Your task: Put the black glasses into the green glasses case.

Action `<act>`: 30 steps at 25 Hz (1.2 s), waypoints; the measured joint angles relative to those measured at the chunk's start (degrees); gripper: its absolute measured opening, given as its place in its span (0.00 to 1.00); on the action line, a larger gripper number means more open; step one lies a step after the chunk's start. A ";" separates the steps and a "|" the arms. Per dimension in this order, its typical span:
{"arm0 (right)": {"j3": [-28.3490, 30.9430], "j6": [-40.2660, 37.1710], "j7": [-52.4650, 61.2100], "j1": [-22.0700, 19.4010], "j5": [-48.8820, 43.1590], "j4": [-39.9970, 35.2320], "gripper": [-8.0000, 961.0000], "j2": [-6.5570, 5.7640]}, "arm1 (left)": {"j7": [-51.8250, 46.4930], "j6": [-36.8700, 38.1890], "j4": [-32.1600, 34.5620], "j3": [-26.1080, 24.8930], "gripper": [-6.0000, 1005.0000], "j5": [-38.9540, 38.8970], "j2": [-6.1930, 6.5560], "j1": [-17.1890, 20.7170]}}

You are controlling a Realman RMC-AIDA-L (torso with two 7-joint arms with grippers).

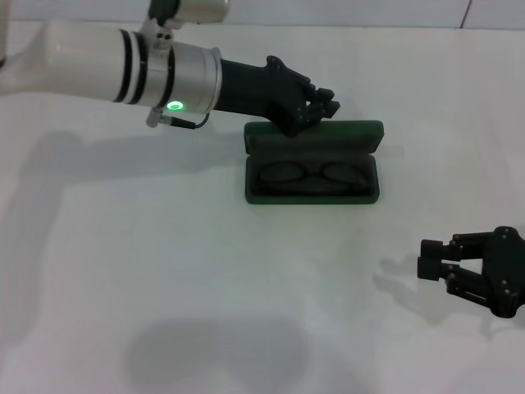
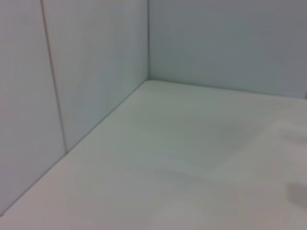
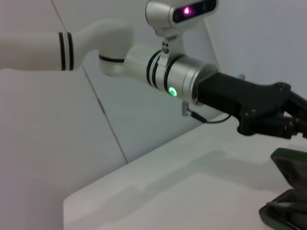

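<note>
The green glasses case (image 1: 373, 131) lies open in the middle of the table, its lid standing up at the back. The black glasses (image 1: 312, 174) lie folded inside its lower half. My left gripper (image 1: 321, 108) is just above the middle of the lid with its fingers together and nothing in them. It also shows in the right wrist view (image 3: 280, 120), above the case's lid (image 3: 292, 165). My right gripper (image 1: 433, 264) hovers open and empty near the table's front right, apart from the case.
The white table (image 1: 164, 271) is bare around the case. The left wrist view shows only the table's surface (image 2: 182, 158) and the corner of two pale walls (image 2: 147, 43).
</note>
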 joint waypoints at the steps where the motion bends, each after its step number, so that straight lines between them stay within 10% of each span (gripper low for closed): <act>1: 0.34 0.04 -0.38 0.05 -0.10 0.29 0.33 -0.02 | -0.03 -1.24 -0.08 0.04 0.16 0.16 -0.44 -0.05; 30: 0.91 2.61 -2.84 3.03 -0.09 3.89 0.39 0.03 | 0.64 -0.10 -1.88 4.41 0.12 3.12 -2.47 3.55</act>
